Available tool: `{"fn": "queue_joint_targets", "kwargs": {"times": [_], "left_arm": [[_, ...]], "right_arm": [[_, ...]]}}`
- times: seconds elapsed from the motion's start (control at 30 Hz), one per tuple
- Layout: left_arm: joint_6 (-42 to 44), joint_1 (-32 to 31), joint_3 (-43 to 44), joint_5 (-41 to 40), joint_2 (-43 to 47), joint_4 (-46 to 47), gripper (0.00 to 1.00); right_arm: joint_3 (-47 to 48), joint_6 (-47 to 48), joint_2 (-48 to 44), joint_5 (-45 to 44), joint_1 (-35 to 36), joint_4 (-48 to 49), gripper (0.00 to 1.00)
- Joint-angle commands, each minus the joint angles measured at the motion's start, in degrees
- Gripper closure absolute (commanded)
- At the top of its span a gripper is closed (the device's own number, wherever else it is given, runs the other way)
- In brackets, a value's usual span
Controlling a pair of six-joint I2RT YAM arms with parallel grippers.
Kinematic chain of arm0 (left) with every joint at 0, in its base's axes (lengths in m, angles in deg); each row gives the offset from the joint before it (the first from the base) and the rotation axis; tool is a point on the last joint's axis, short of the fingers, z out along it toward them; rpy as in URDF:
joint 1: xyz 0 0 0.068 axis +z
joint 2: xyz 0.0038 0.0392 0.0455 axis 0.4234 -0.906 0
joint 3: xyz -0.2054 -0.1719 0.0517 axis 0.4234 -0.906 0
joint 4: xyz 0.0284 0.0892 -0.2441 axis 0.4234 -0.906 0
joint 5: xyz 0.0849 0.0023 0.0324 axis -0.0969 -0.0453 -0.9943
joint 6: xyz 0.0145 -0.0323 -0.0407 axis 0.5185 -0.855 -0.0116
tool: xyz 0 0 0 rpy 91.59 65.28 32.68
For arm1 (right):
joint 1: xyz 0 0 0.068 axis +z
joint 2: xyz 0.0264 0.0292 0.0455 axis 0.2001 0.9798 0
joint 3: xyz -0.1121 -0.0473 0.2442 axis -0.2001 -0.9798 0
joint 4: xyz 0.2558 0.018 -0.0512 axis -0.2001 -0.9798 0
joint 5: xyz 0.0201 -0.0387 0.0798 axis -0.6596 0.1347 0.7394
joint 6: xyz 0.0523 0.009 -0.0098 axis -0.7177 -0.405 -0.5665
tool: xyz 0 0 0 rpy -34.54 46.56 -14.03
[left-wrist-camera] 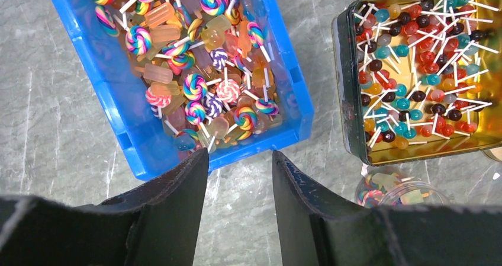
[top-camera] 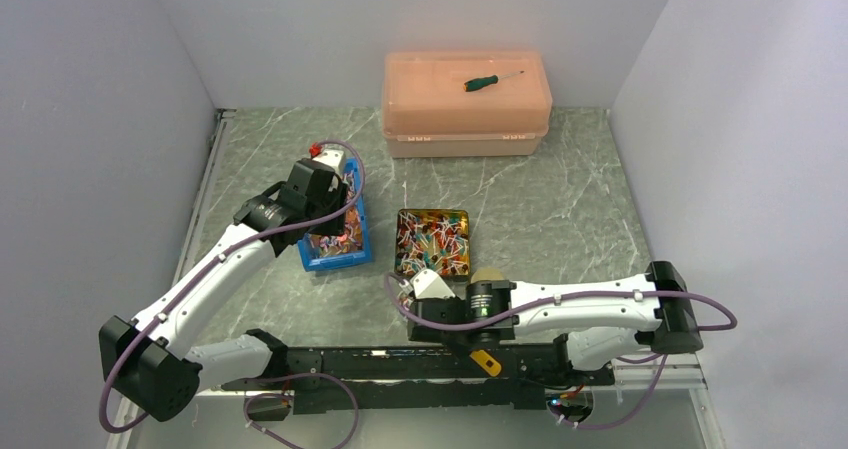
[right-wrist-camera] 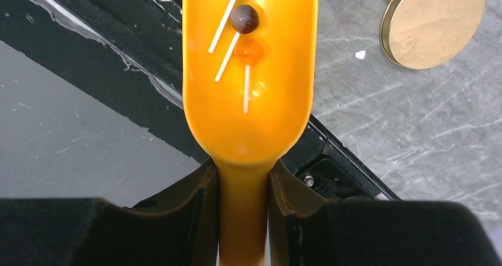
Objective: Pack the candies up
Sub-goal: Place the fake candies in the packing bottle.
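Candies (left-wrist-camera: 414,64): glossy ball lollipops on thin white sticks, in red, teal, orange and dark brown. The bulk lies in the gold tin (left-wrist-camera: 346,70) at mid-table.
Second stock: swirl lollipops (left-wrist-camera: 195,85) and translucent ice-lolly shapes fill the blue plastic bin (left-wrist-camera: 115,106). The bin stands left of the tin, with a gap between them.
Load on the tool: three ball lollipops (right-wrist-camera: 244,19) rest in the bowl of the orange plastic scoop (right-wrist-camera: 248,118), sticks lying roughly along the bowl.
Right gripper (right-wrist-camera: 243,171): clamped on the scoop's handle, one pad on each side. The scoop's long axis runs straight out from the jaws.
Scoop position: over the black base rail (right-wrist-camera: 106,17), about midway along the near edge of the table.
Left gripper (left-wrist-camera: 240,156): jaws narrowly parted with nothing between them. It hovers above the near end of the blue bin.
Probable target: a clear plastic jar (left-wrist-camera: 393,189), partly filled with candies, stands just beside the tin's near side. A flat round gold lid (right-wrist-camera: 435,23) lies on the marbled tabletop.
Key relation: the jar lies toward the far edge from the scoop. The right arm carries the load and is judged the nearer arm.
Next move (judged): carry the scoop away from the near edge with the bowl level, then tip its open front over the jar mouth.
Handling risk: the bowl is smooth and the heads are round, so any tilt is likely to roll them out.
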Motion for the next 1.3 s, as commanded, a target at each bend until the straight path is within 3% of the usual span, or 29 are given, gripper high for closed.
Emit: {"fn": "queue_joint_targets", "kwargs": {"times": [0.0, 0.47, 0.93, 1.27], "left_arm": [[0.1, 0.4, 0.3, 1.6, 2.1, 1.4, 0.51], [0.0, 0.3, 0.3, 3.8, 4.3, 1.4, 0.50], [0.1, 0.8, 0.3, 6.5, 6.1, 1.4, 0.50], [0.0, 1.1, 0.2, 8.1, 6.4, 1.6, 0.50]], "right_arm": [[4.8, -1.1, 2.1, 2.0, -0.3, -5.5, 1.00], [11.0, 1.5, 8.0, 6.4, -6.6, -11.5, 1.00], [16.8, 3.7, 13.3, 9.3, -8.5, -16.6, 1.00], [21.6, 4.1, 11.3, 7.7, -11.7, -19.7, 1.00]]}}
